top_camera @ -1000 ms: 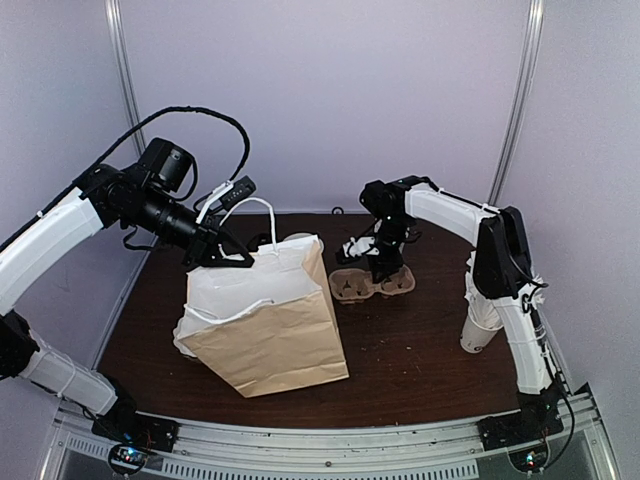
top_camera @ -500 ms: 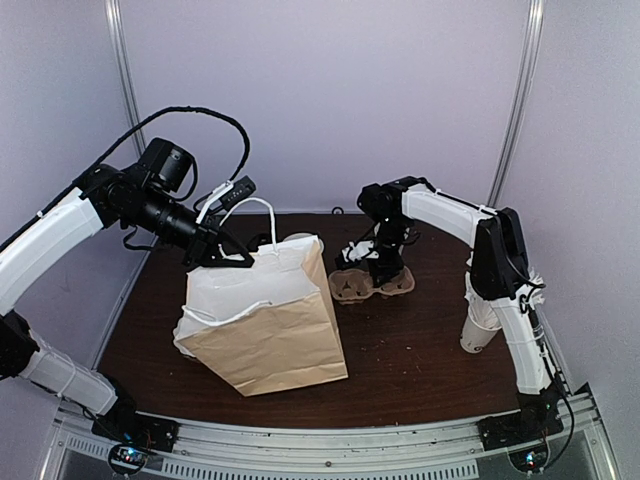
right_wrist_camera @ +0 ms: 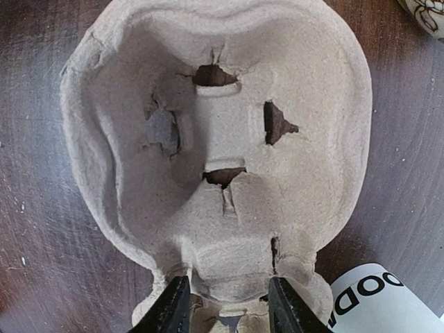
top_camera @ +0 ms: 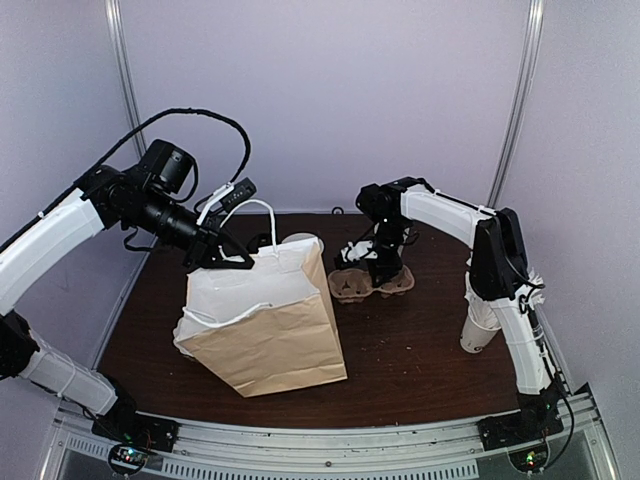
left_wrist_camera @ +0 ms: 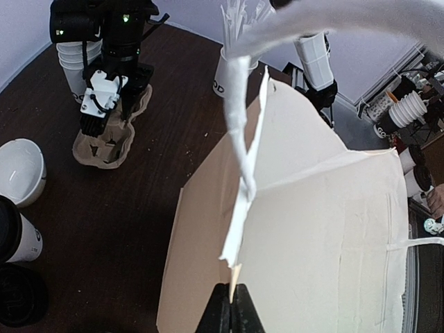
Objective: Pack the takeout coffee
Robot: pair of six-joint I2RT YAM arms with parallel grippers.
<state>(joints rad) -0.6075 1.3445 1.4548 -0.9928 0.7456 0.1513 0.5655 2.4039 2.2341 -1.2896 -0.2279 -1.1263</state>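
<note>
The takeout coffee [left_wrist_camera: 25, 240], a white paper cup with a black lid, stands at the left edge of the left wrist view, apart from both grippers. My left gripper [left_wrist_camera: 231, 291] [top_camera: 228, 258] is shut on the top rim of the brown paper bag [top_camera: 270, 325] and holds that rim up. My right gripper [right_wrist_camera: 225, 284] [top_camera: 375, 270] points down over the pulp cup carrier [right_wrist_camera: 222, 139] [top_camera: 370, 283]. Its jaws stand open on both sides of the carrier's narrow middle ridge. The carrier's cup well is empty.
An open white cup [left_wrist_camera: 21, 170] and a black lid [left_wrist_camera: 17, 295] sit beside the coffee behind the bag. A white cup of paper-wrapped sticks [left_wrist_camera: 232, 66] and a stack of white cups [top_camera: 480, 325] stand to the right. A printed white cup [right_wrist_camera: 374, 298] is close to the carrier.
My right gripper has edged slightly to the left. The left arm and the bag have stayed put.
</note>
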